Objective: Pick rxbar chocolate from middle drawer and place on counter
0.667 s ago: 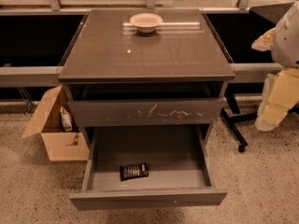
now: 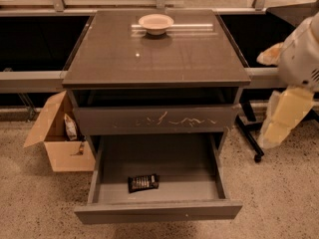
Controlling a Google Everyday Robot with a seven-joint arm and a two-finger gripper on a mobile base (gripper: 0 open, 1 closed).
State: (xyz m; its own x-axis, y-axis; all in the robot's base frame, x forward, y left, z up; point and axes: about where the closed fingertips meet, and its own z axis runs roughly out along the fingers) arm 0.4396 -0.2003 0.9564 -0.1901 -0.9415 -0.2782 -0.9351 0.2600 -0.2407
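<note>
The rxbar chocolate [image 2: 143,182] lay flat inside the middle drawer [image 2: 158,212], near the front. The drawer was pulled wide open. The gripper [image 2: 279,119] hung off to the right of the cabinet, well apart from the bar. It was open. A pale bowl [image 2: 156,23] sat at the back of the counter [image 2: 149,63].
</note>
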